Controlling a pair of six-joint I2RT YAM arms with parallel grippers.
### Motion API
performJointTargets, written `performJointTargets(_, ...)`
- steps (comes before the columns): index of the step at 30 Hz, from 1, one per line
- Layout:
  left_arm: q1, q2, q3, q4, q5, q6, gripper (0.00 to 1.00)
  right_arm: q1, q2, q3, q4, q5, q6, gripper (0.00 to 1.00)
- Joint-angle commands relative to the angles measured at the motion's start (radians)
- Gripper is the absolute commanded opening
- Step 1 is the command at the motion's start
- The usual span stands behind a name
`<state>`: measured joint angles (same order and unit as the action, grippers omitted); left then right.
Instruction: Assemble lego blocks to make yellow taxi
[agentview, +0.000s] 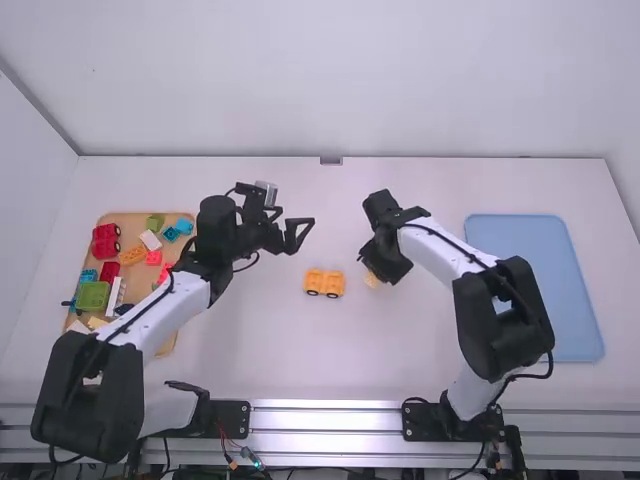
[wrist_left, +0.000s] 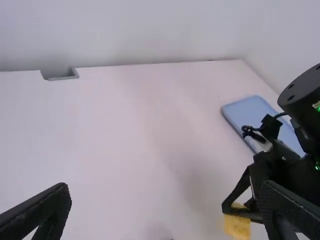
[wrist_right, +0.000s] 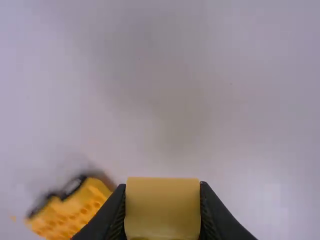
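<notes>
My right gripper (agentview: 368, 262) is low over the table, just right of the orange-yellow wheeled car base (agentview: 324, 283), and holds a pale yellow block (agentview: 372, 280). In the right wrist view, the right gripper (wrist_right: 162, 212) is shut on the yellow block (wrist_right: 162, 207), with the studded car base (wrist_right: 75, 210) beside it at lower left. My left gripper (agentview: 300, 234) stands open above the table, behind the car base. Between the wide-apart fingers of the left gripper (wrist_left: 167, 212) there is nothing in the left wrist view; the yellow block (wrist_left: 237, 226) shows near its right finger.
A wooden tray (agentview: 140, 216) with several coloured bricks lies at the left, partly under the left arm. A blue tray (agentview: 572, 290) lies at the right, beside the right arm. A small grey notch (agentview: 331, 161) marks the table's far edge.
</notes>
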<state>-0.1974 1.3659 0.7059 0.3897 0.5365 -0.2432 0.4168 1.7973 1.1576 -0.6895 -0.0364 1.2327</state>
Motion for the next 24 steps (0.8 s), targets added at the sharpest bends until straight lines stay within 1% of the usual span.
performJointTargets(1, 0.001, -0.002, -0.004, -0.001, -0.007, 0.005, 0.99, 0.001, 0.017, -0.039, 0.012, 0.006, 0.306, 0.00)
performJointTargets(3, 0.002, -0.002, -0.004, -0.006, -0.008, 0.010, 0.99, -0.013, 0.021, -0.071, 0.029, -0.012, 0.394, 0.00)
performJointTargets(8, 0.002, -0.002, -0.004, -0.008, -0.003, 0.130, 0.99, -0.038, 0.023, -0.106, 0.063, -0.026, 0.478, 0.00)
performJointTargets(9, 0.002, -0.002, -0.004, -0.008, -0.003, 0.147, 0.99, -0.039, 0.023, -0.110, 0.066, -0.027, 0.502, 0.01)
performJointTargets(14, 0.015, -0.002, -0.004, -0.010, -0.003, 0.124, 0.99, -0.028, 0.023, -0.137, 0.121, -0.016, 0.558, 0.04)
performJointTargets(17, 0.010, -0.002, -0.004, -0.009, -0.003, 0.121, 0.99, -0.009, 0.023, -0.166, 0.167, -0.015, 0.655, 0.05)
performJointTargets(18, 0.010, -0.002, -0.004, -0.009, -0.003, 0.121, 0.99, -0.009, 0.023, -0.167, 0.167, -0.016, 0.659, 0.05)
performJointTargets(20, 0.016, -0.002, -0.004, -0.010, -0.003, 0.121, 0.99, -0.014, 0.023, -0.177, 0.171, -0.031, 0.682, 0.09)
performJointTargets(24, 0.012, -0.002, -0.004, -0.012, -0.003, 0.120, 1.00, -0.014, 0.023, -0.177, 0.163, -0.037, 0.682, 0.10)
